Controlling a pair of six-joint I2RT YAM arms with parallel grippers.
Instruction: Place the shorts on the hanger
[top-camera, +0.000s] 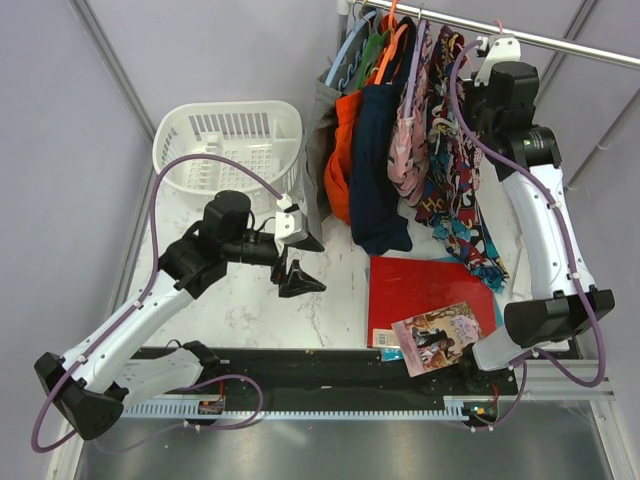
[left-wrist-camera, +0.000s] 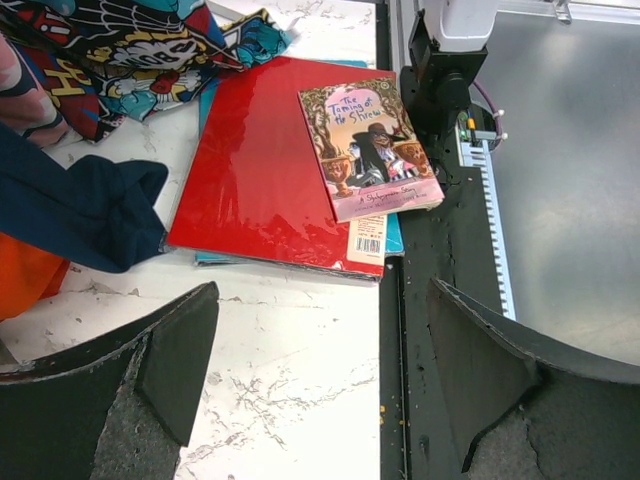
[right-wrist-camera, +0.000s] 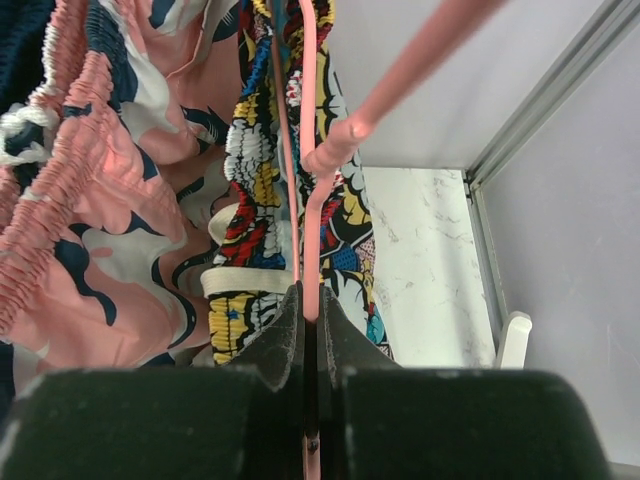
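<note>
Left tool (left-wrist-camera: 320, 385) gapes wide, arm low; right tool (right-wrist-camera: 303, 302) raised, pinching the hanger (right-wrist-camera: 311, 240).

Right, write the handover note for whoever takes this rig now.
Left gripper: jaws open, empty, over the table.
Right gripper: jaws shut on the pale-pink hanger, up at the rail.
Shorts: apparently draped on that hanger beside the pink patterned garment, lower end reaching the table.
Done: shorts look hung.
Left: hook on the rail not visible; check it, then probably release and withdraw the right arm.
</note>
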